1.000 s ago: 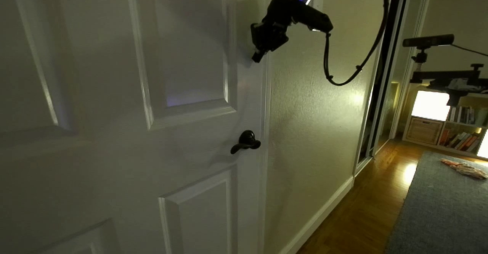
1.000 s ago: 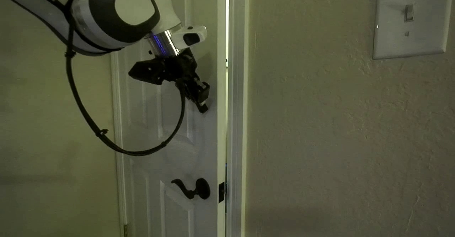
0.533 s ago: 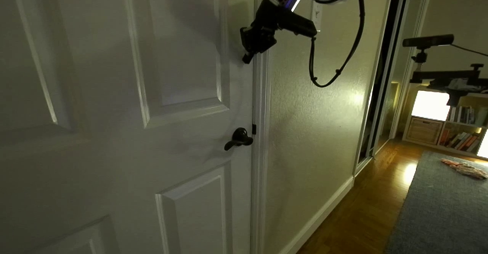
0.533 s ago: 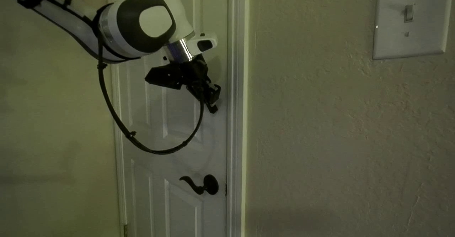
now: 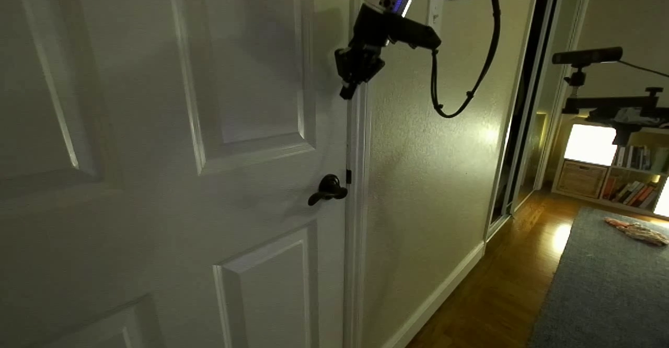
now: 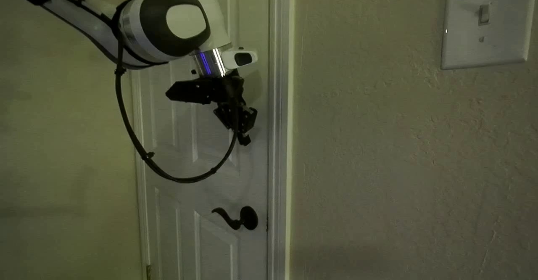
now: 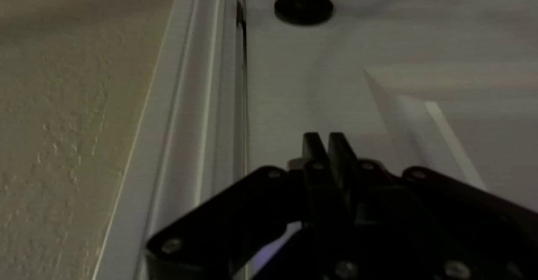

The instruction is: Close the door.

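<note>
Wrist view shows us the gripper [image 7: 324,136] clenched; in both exterior views it hangs above the handle [image 6: 249,217] of the door [image 5: 157,201], whose edge lies just beside the frame [image 6: 279,145].

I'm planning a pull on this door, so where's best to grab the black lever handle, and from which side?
Probably mid-lever on the black lever handle, coming from the room side. It runs roughly sideways from its round base and stands off the door, so the pincer, jaws nearly together, should open to straddle it above and below.
</note>
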Action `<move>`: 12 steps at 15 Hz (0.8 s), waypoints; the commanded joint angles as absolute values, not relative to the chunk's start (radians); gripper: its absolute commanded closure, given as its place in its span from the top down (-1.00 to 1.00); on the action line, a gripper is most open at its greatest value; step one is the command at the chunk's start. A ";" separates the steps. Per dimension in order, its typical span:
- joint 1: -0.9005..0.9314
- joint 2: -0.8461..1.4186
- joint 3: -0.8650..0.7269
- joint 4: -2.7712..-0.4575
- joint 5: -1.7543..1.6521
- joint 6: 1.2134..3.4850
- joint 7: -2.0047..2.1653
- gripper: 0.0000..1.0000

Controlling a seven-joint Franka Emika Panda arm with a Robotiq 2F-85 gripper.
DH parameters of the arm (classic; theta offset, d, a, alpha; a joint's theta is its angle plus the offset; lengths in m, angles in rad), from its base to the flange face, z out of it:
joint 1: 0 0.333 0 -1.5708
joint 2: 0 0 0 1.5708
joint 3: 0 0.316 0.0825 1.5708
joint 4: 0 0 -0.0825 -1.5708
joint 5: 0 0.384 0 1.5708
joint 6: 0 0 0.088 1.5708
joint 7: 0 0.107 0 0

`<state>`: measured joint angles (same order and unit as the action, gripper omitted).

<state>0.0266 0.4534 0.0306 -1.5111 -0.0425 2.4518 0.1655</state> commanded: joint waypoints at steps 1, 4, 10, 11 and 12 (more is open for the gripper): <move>0.023 0.360 0.038 -1.597 -0.011 2.247 0.088 -0.18; 0.018 0.293 0.046 -1.658 0.005 2.067 0.040 0.22; 0.025 0.125 0.033 -1.840 0.008 1.904 0.060 0.96; 0.025 0.096 0.032 -1.873 0.005 1.898 0.062 0.99; 0.030 0.198 0.033 -1.755 -0.007 1.906 0.058 1.00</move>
